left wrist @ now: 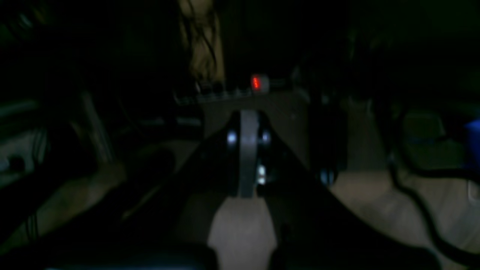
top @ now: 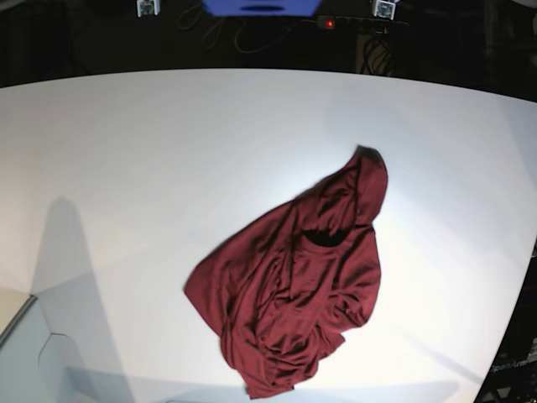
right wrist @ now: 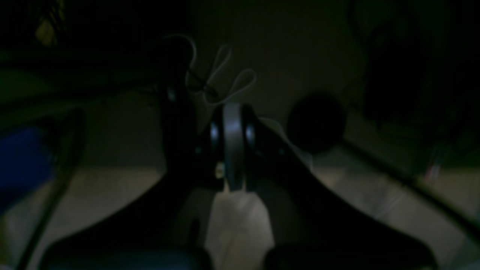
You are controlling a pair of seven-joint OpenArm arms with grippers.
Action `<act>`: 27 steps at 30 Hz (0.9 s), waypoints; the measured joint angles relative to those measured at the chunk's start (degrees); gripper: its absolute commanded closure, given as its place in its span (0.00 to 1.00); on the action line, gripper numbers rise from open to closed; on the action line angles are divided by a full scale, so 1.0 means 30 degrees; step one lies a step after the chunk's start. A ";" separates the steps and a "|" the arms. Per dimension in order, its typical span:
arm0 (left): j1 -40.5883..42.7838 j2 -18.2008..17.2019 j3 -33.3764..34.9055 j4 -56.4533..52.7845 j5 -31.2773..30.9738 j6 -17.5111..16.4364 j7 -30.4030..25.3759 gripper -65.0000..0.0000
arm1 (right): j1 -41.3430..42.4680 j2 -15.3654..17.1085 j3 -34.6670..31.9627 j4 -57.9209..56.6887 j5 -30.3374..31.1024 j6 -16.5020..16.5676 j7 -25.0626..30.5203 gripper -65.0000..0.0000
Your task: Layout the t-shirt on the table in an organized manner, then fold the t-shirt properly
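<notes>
The dark red t-shirt (top: 294,294) lies crumpled in a heap on the white table (top: 168,151), right of centre and toward the near edge. Its dark neckline (top: 323,239) shows near the middle of the heap, and one end stretches up toward the back right. Just the tips of both grippers show at the top edge of the base view. The wrist views are very dark and point away from the shirt. My left gripper (left wrist: 247,150) has its jaws together with nothing between them. My right gripper (right wrist: 232,146) also has its jaws together and holds nothing.
The table's curved edge (top: 524,277) runs down the right side. A blue object (top: 260,7) and a red light (top: 330,23) sit beyond the far edge. Loose cables (right wrist: 221,75) hang in the dark in the right wrist view.
</notes>
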 measured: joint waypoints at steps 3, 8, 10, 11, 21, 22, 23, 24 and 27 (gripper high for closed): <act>0.1647 -0.0306 0.0044 0.3410 -0.0015 -0.0029 0.0583 1.00 | -0.1530 0.0204 0.0117 0.3585 -0.0022 -0.0007 -0.0379 1.00; 0.2994 -0.0423 0.0029 0.8663 -0.1392 0.0007 0.0299 1.00 | -0.2499 0.0568 0.0015 0.8327 0.0022 0.0007 -0.0561 1.00; 0.3155 -0.0699 0.0044 1.0025 -0.2055 -0.0015 0.0219 1.00 | -0.2514 0.0634 0.0087 0.9821 0.0007 0.0000 -0.1923 1.00; 0.3191 -0.0969 0.0044 1.0542 -0.2317 0.0007 0.0270 1.00 | -0.2470 0.0634 0.0087 1.0535 -0.0029 0.0007 -0.2550 1.00; 0.0794 -0.1399 0.0007 1.2917 -0.4160 0.0117 0.0211 1.00 | 0.0262 0.0612 -0.0619 1.2794 0.0029 0.0015 -0.3716 1.00; 0.0393 -0.1319 0.0015 1.2896 -0.4175 0.0029 0.0262 0.98 | 0.0481 0.0612 -0.0736 1.2801 0.0029 0.0015 -0.3723 1.00; 0.0000 -0.1268 0.0036 1.2881 -0.4167 0.0066 0.0430 0.95 | 0.0772 0.0619 -0.0809 1.2794 0.0029 0.0015 -0.3738 0.97; -0.0313 -0.1268 0.0044 1.2881 -0.4175 0.0051 0.0459 0.90 | 0.0976 0.0619 -0.0933 1.2794 0.0029 0.0015 -0.3730 0.94; -0.1588 -0.1268 0.0044 1.2881 -0.4226 0.0058 0.2091 0.70 | 0.1464 0.0619 -0.1559 1.2794 0.0022 0.0007 -0.3723 0.80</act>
